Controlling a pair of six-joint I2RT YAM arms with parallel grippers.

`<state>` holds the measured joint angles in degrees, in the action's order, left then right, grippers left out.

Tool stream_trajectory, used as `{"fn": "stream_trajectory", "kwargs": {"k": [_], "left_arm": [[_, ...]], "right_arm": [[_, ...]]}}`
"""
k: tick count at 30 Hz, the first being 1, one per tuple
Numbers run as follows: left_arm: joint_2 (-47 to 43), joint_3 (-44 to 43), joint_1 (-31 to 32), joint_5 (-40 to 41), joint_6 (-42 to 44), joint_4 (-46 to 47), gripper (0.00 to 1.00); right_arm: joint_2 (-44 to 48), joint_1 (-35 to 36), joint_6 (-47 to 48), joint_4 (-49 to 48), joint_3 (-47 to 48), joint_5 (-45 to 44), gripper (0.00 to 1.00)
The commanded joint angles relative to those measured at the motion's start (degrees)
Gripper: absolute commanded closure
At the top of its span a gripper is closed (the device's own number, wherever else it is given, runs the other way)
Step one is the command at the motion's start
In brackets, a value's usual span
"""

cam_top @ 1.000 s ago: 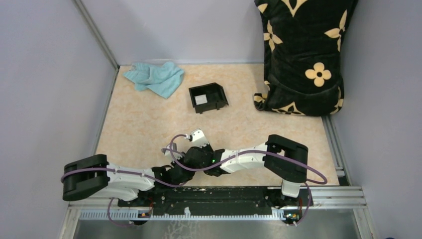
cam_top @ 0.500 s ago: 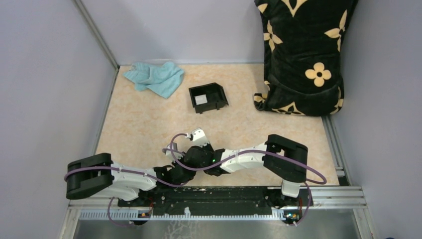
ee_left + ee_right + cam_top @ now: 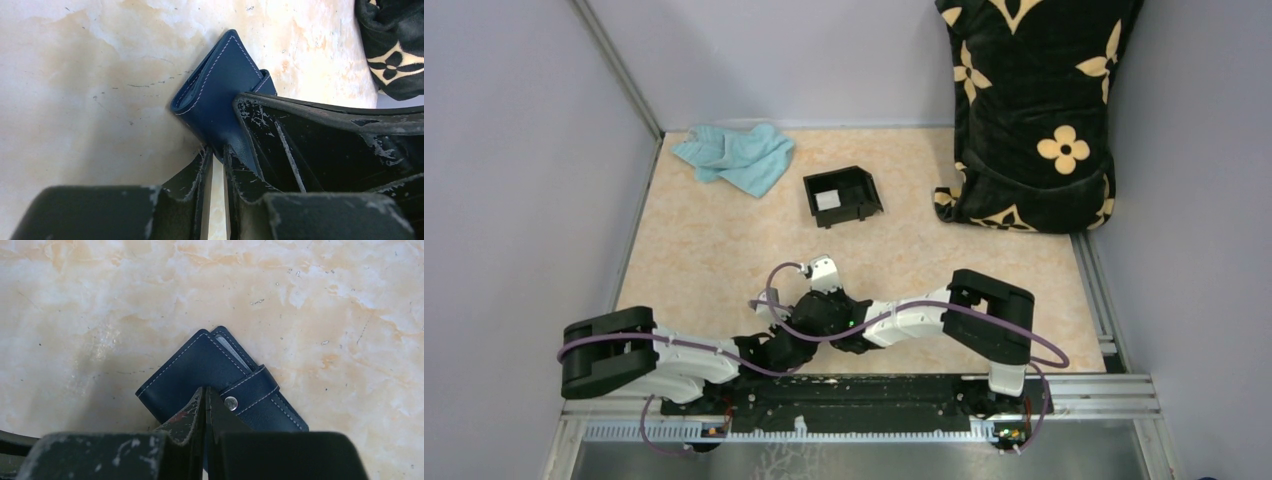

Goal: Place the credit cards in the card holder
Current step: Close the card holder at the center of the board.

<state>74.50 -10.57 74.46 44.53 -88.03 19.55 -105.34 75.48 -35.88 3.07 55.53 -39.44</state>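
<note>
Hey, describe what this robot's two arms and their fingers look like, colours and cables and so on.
Both the left arm and right arm have white links between bulky black joint housings, with purple cable looping along each. The fingers are black, flat-sided and ribbed, heavily scuffed with pale scratches.

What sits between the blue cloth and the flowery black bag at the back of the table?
A black open-topped box, something pale inside, stands between cloth and bag; the top view shows it.
</note>
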Motion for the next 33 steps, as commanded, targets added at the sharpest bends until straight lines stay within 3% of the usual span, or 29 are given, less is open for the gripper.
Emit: {"fn": "stream_trajectory", "kwargs": {"k": [1,10,22,33], "left_arm": [[3.13,0.11,-1.59,-5.79,2.56,-9.72,0.8],[3.1,-0.65,-1.58,-5.96,2.13,-10.91,0.8],[-3.58,-0.82,-1.59,-3.39,0.82,-17.83,0.75],[-6.36,-2.11,-1.58,-1.46,-0.47,-23.99,0.74]], "right_arm": [[-11.22,5.97,-9.53,9.2,-7.25,22.47,1.0],[-7.76,6.17,-11.15,7.79,-10.33,20.08,0.99],[5.22,2.53,-2.6,10.07,-5.53,12.61,0.74],[12.86,-1.29,2.95,10.53,-3.13,11.16,0.69]]}}
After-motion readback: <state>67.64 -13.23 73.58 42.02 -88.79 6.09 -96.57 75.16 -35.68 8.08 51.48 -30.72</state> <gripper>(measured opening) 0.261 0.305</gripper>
